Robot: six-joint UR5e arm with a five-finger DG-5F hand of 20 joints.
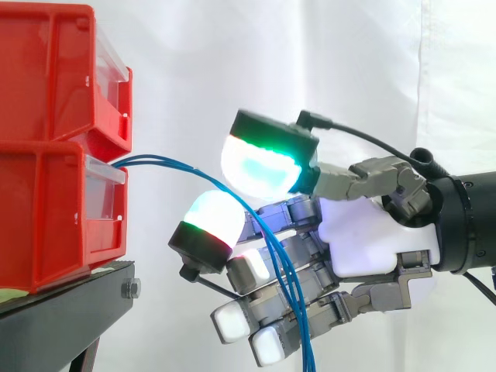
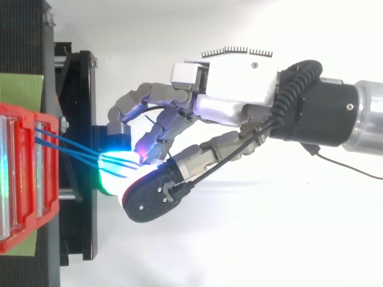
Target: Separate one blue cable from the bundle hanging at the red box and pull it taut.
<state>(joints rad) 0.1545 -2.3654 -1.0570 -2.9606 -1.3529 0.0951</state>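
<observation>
Two thin blue cables (image 1: pixel 170 164) come out of the lower red plastic box (image 1: pixel 46 217) and run side by side between two glowing pads (image 1: pixel 263 163) of the grey and white hand (image 1: pixel 364 240), which is curled shut and seems to pinch them both. A pull now could tighten both cables, because they are not apart yet. They might also slip from the smooth pads.

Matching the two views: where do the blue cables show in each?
Side view: the blue cables leave the red bins at left, then arc right and down between the fingers of the robot hand to the bottom edge.
Top view: the blue cables run rightward from the red bins at left to the glowing pads near centre.
Shared landmark: the red bins.
</observation>
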